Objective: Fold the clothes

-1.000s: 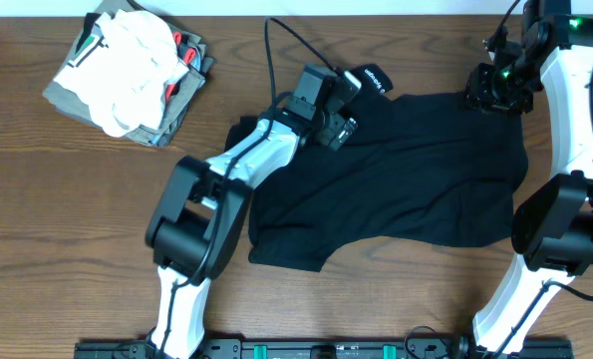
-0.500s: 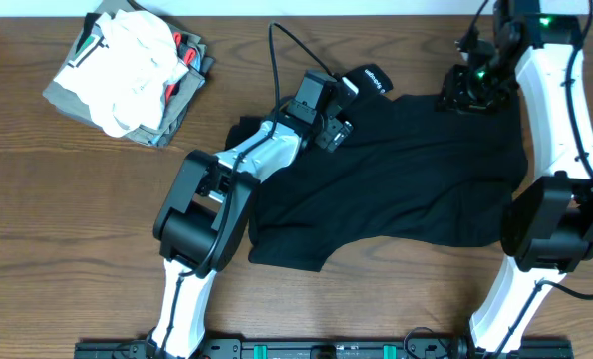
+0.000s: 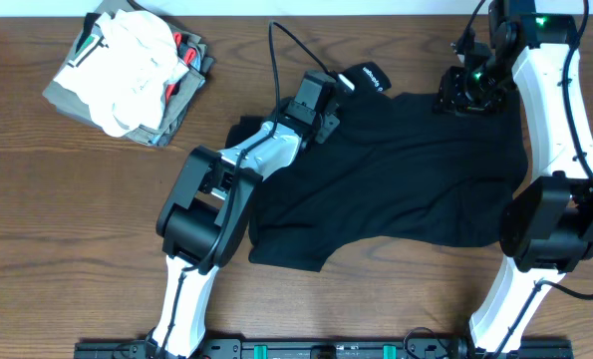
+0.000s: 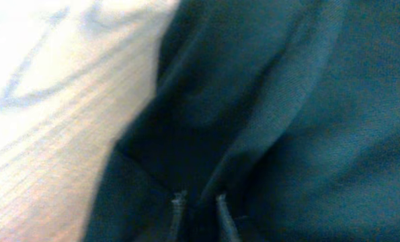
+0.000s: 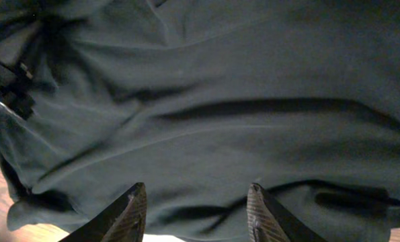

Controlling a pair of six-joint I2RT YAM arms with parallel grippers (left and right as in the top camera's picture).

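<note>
Pinching a fold at the upper left edge of the black garment (image 3: 406,179), the left gripper (image 4: 200,210) has its fingers nearly together. The right gripper (image 5: 196,208) hangs partly open over the garment's upper right corner. The garment is spread mid-table.

White-shelled arms (image 3: 261,150), black joints and cables (image 3: 276,50), green lights (image 3: 543,20), dark jaws.

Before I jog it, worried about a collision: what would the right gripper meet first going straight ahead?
Probably the black garment, filling the view past the right gripper; depth unclear.
</note>
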